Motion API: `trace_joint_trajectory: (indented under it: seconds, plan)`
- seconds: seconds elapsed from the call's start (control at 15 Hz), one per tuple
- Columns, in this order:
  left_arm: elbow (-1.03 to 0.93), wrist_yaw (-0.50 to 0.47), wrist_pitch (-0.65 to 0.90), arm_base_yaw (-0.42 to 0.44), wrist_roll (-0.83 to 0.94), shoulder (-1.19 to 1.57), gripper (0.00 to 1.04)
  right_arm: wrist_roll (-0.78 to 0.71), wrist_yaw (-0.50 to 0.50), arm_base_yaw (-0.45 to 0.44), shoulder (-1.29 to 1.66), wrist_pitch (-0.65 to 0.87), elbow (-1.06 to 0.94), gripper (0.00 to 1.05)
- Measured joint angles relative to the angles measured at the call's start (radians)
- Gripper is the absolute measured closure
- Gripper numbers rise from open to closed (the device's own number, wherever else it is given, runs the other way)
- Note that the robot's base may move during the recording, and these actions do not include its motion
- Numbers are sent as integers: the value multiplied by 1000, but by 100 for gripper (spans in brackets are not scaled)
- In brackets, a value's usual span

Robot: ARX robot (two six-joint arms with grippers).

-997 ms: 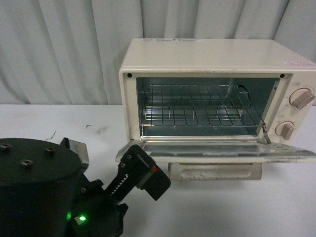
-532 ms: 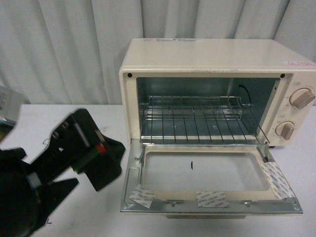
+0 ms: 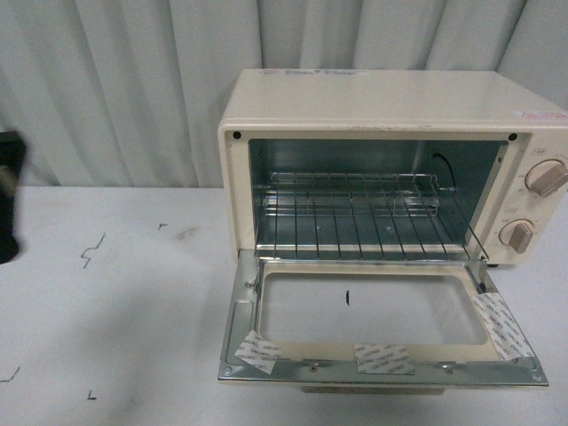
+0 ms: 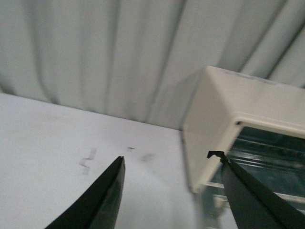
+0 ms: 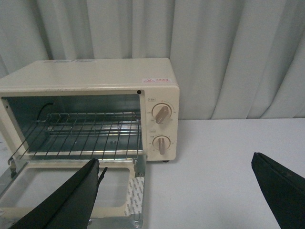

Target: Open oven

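The cream-white oven [image 3: 390, 102] stands on the table at the centre right of the front view. Its glass-windowed door [image 3: 377, 312] hangs fully down and flat, and the wire rack [image 3: 355, 213] shows inside. Two beige knobs [image 3: 543, 177] sit on its right panel. The bar handle is hidden under the lowered door. The left gripper [image 4: 167, 160] is open and empty, off the oven's left front corner [image 4: 209, 124]. The right gripper [image 5: 176, 162] is open and empty, in front of the oven [image 5: 95, 76] by the door's right edge [image 5: 136, 191]. Only a dark blurred arm part [image 3: 7, 195] shows at the front view's left edge.
The white table [image 3: 115, 311] has small dark marks [image 3: 91, 250] left of the oven. A grey-white curtain [image 3: 115, 89] hangs close behind the oven. White tape patches [image 3: 382, 357] stick to the door's inner frame.
The door has dropped from half open to fully down. The left arm has swung away to the left and nearly left the front view.
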Motion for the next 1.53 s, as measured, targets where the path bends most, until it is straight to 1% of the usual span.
trace_joint_trajectory:
  seconds: [0.07,0.13,0.2,0.27,0.33,0.4,0.73,0.8,0.86,0.93,1.0,1.53]
  plan:
    - [-29,45,-23,43,97,-79,58,0,-2,0,0,0,0,6]
    - [-72,107,-36,95,156,-148,74,0,-1,0,0,0,0,6]
    - [-106,140,-19,130,174,-161,85,0,-1,0,0,0,0,6]
    - [-139,177,-78,167,188,-206,98,0,-1,0,0,0,0,6]
    - [-153,214,-130,201,196,-286,103,0,-1,0,0,0,0,6]
    - [-154,245,-183,237,196,-369,103,0,-1,0,0,0,0,6]
    - [-173,343,-409,333,196,-620,103,0,-1,0,0,0,0,6]
    - [-173,391,-441,364,196,-653,103,0,-1,0,0,0,0,6]
    - [-173,445,-479,432,196,-693,103,0,-1,0,0,1,0,6]
    - [-173,443,-517,452,196,-732,103,0,0,0,0,0,0,6]
    - [-173,456,-543,447,196,-765,103,0,-1,0,0,0,0,6]
    - [-173,459,-722,444,196,-943,103,0,-1,0,0,0,0,6]
